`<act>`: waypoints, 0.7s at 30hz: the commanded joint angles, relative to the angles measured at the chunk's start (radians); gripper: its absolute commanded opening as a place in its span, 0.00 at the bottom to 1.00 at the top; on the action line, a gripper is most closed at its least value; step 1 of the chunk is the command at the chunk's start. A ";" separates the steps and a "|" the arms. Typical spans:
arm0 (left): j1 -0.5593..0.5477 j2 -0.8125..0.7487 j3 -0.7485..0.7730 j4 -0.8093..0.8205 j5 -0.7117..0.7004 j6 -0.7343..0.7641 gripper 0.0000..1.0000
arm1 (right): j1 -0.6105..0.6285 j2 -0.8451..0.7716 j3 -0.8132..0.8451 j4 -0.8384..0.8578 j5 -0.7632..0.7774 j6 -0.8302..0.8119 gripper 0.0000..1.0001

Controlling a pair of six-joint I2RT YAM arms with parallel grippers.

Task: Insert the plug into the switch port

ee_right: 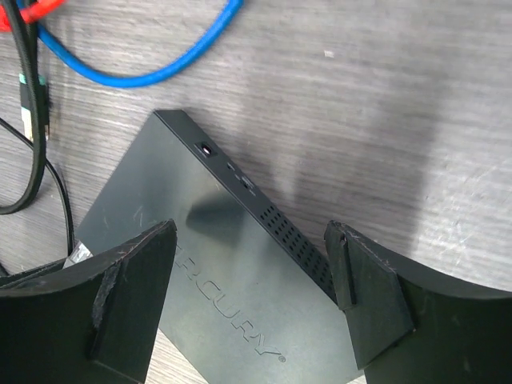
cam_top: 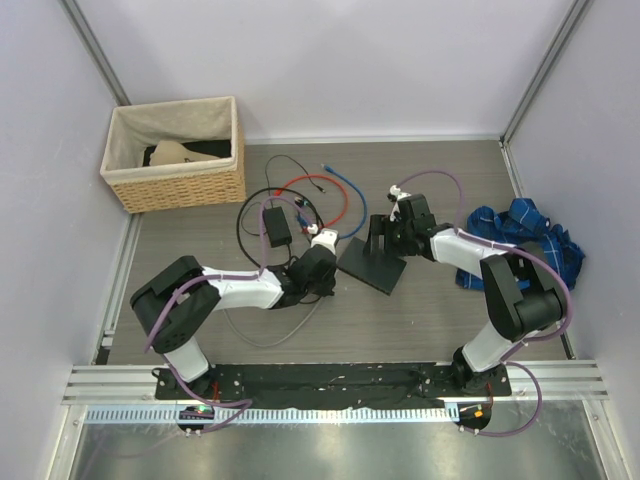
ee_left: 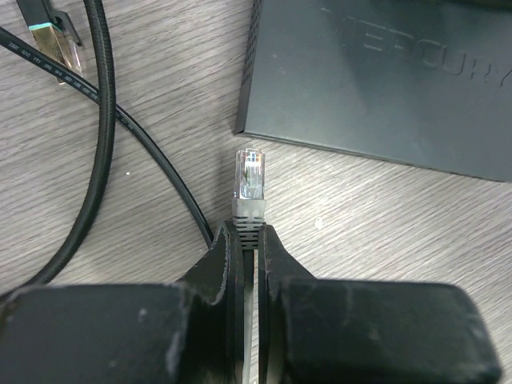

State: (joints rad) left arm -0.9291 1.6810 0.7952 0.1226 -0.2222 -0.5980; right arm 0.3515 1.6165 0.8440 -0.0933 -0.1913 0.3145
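Observation:
The switch (cam_top: 372, 265) is a flat dark box lying on the wooden table between both arms. In the left wrist view my left gripper (ee_left: 248, 230) is shut on the grey boot of a clear plug (ee_left: 249, 180). The plug points at the switch (ee_left: 384, 80) and stops a short gap from its near edge. My right gripper (ee_right: 250, 230) stands open over the switch (ee_right: 216, 264): one finger (ee_right: 128, 288) above the lettered top, the other finger (ee_right: 368, 280) beside the vented side. A small port (ee_right: 206, 148) shows on that side face.
Black cords (ee_left: 100, 160) and another plug (ee_left: 56, 44) lie left of the held plug. A black power brick (cam_top: 275, 222), a red cable (cam_top: 305, 182) and a blue cable (cam_top: 352, 200) sit behind. A wicker basket (cam_top: 175, 150) stands far left, a blue strap heap (cam_top: 525, 240) at the right.

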 commanded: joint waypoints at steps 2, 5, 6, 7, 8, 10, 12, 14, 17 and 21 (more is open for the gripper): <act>0.015 -0.030 -0.021 0.005 0.020 0.064 0.00 | 0.001 -0.030 0.076 0.006 0.015 -0.074 0.84; 0.016 -0.008 -0.008 0.008 0.035 0.076 0.00 | 0.001 -0.021 0.098 0.000 -0.006 -0.092 0.84; 0.016 -0.001 -0.001 0.006 0.037 0.078 0.00 | 0.004 -0.020 0.101 -0.002 -0.017 -0.095 0.84; 0.016 0.000 0.001 0.009 0.038 0.078 0.00 | 0.003 -0.023 0.104 -0.002 -0.022 -0.095 0.84; 0.018 0.000 -0.001 0.012 0.038 0.078 0.00 | 0.009 -0.032 0.104 -0.003 -0.022 -0.085 0.84; 0.018 -0.017 -0.014 0.026 0.041 0.073 0.00 | 0.015 -0.052 0.104 -0.003 -0.031 -0.066 0.84; 0.018 -0.053 -0.040 0.038 0.041 0.067 0.00 | 0.023 -0.084 0.099 -0.003 -0.055 -0.023 0.82; 0.018 -0.084 -0.056 0.046 0.038 0.061 0.00 | 0.023 -0.104 0.092 -0.006 -0.077 0.020 0.80; 0.016 -0.147 -0.079 0.055 0.037 0.052 0.00 | 0.024 -0.145 0.044 0.024 -0.144 0.148 0.75; 0.018 -0.219 -0.093 0.064 0.037 0.043 0.00 | 0.033 -0.196 -0.065 0.183 -0.250 0.343 0.69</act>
State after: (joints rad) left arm -0.9195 1.5539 0.7090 0.1387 -0.1844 -0.5426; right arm 0.3733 1.4788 0.8642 -0.0608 -0.3225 0.4545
